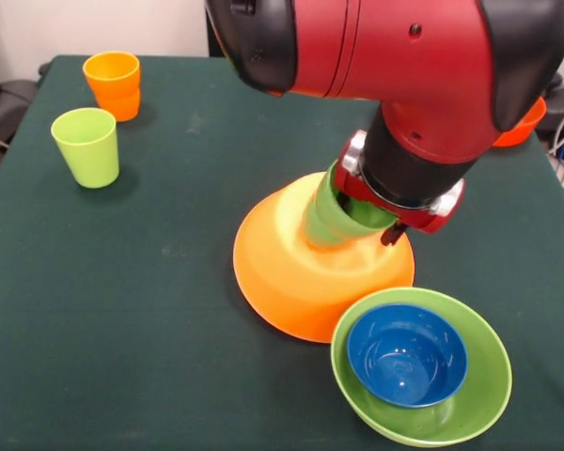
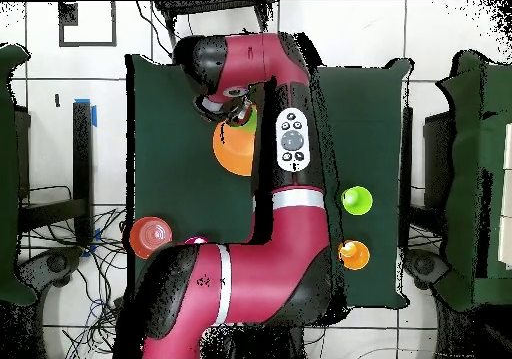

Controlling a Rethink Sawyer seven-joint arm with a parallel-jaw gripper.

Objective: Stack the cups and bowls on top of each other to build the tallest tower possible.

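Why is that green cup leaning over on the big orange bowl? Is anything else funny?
The green cup sits tilted on the upside-down orange bowl, right under the gripper, so it isn't set down straight. The blue bowl rests neatly inside the green bowl. Nothing looks spilled or broken.

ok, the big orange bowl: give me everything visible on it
The big orange bowl is glossy plastic, orange-yellow, lying upside down near the table's middle, rim down on the cloth. A green cup sits tilted on its upturned base, under the gripper. Its near rim meets the light green bowl, which holds a blue bowl.
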